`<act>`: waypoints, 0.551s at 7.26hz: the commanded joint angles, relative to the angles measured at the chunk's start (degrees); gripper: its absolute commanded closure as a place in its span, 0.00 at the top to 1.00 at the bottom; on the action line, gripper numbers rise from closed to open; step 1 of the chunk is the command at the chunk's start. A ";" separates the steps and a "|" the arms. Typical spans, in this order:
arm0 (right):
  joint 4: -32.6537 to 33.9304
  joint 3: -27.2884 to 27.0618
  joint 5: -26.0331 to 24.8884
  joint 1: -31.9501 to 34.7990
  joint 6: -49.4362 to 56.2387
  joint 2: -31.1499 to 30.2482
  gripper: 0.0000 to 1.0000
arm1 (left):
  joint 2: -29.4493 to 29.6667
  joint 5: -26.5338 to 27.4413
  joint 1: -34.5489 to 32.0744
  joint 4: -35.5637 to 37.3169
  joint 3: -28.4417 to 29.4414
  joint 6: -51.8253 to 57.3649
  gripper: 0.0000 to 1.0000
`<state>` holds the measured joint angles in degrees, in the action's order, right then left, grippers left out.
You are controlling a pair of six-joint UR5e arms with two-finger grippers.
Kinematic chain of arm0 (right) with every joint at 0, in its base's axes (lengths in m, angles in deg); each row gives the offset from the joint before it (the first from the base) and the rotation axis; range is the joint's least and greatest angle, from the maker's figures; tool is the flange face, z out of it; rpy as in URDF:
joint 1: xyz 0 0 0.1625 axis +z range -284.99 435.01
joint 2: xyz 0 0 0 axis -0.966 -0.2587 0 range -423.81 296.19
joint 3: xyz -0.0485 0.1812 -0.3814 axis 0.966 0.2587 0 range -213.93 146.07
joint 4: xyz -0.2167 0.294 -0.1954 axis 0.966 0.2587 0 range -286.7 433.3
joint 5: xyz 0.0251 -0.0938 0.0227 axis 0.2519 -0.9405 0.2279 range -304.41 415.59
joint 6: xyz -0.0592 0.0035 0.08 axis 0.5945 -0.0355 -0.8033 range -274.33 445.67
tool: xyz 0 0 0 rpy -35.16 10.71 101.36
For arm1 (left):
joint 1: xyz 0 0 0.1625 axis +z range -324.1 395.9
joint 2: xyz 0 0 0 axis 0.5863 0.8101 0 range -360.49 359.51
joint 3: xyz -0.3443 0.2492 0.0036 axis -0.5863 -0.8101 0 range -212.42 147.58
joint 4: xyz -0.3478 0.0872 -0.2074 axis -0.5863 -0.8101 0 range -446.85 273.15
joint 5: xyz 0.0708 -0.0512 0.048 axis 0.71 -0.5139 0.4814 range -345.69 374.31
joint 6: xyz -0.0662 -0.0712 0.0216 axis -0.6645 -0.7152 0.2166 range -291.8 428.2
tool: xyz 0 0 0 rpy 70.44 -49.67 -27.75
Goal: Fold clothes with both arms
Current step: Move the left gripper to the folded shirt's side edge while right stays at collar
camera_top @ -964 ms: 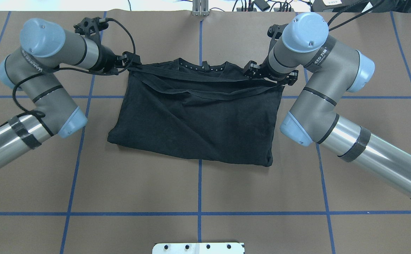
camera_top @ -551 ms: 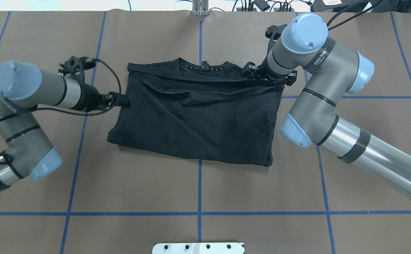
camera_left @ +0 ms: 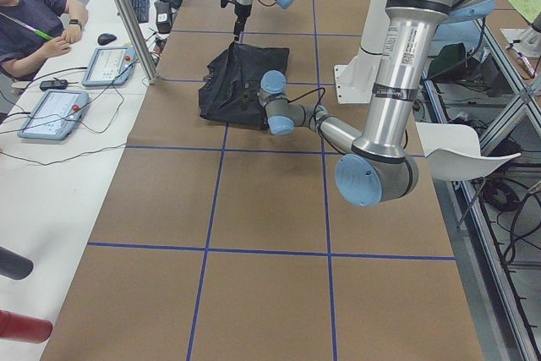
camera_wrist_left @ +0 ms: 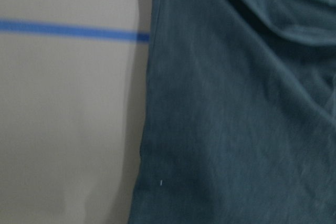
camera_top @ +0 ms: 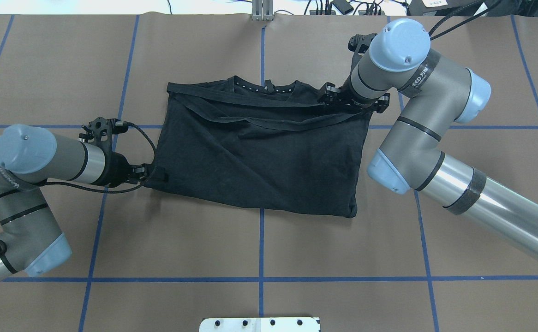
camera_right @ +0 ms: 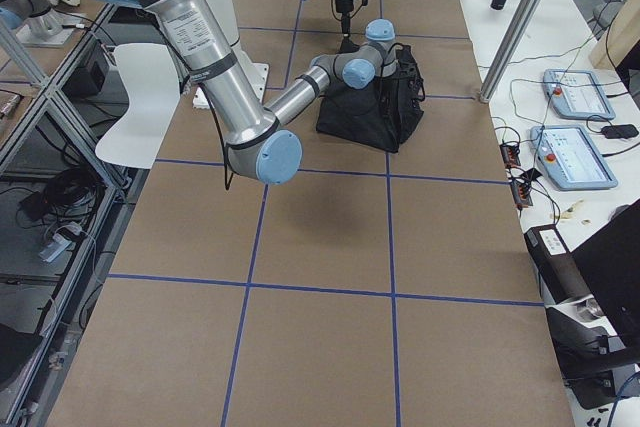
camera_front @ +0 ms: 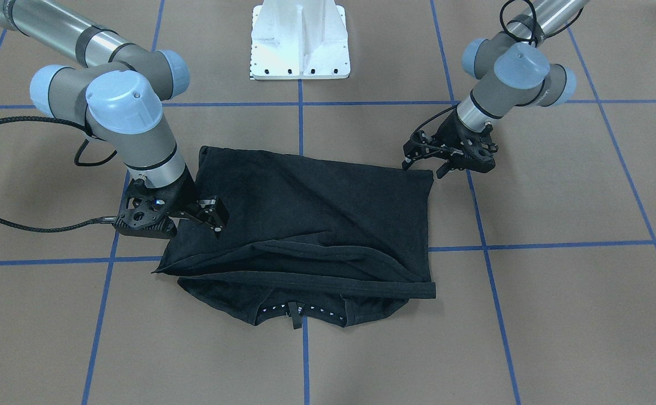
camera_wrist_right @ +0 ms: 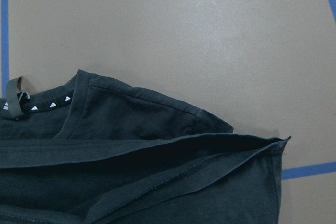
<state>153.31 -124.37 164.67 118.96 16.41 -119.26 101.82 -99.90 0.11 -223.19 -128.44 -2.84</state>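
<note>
Black short-sleeved T-shirt (camera_top: 260,157) lies folded mid-frame (collar (camera_top: 264,86) uppermost), left black two-finger gripper (camera_top: 157,173) spread empty at its lower-left corner, right gripper (camera_top: 326,94) upper-right, also spread empty.

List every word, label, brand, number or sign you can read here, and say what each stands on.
"EED", then unclear characters: black strap on the right arm.
White lettering, strap on the left arm: too small to read.
Stickers on the left arm's tube: too small to read.
Neck tape of the T-shirt: white triangle marks only, no letters.
</note>
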 commanded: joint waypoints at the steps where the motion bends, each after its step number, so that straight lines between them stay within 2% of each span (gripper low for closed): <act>1: -0.03 -0.09 0.00 0.00 0.01 -0.01 0.98 | -0.63 0.04 0.63 -1.12 0.13 -0.14 0.70; 3: -0.03 -0.09 0.00 0.00 0.01 0.08 0.98 | -0.71 -0.49 0.63 -1.30 0.13 0.03 0.22; 4: -0.03 -0.09 0.00 0.00 0.01 0.08 0.98 | -0.71 -0.49 0.54 -1.21 0.04 0.03 0.09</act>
<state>153.28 -124.46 164.67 118.96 16.42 -119.22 101.14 -100.23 0.71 -224.42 -128.32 -2.83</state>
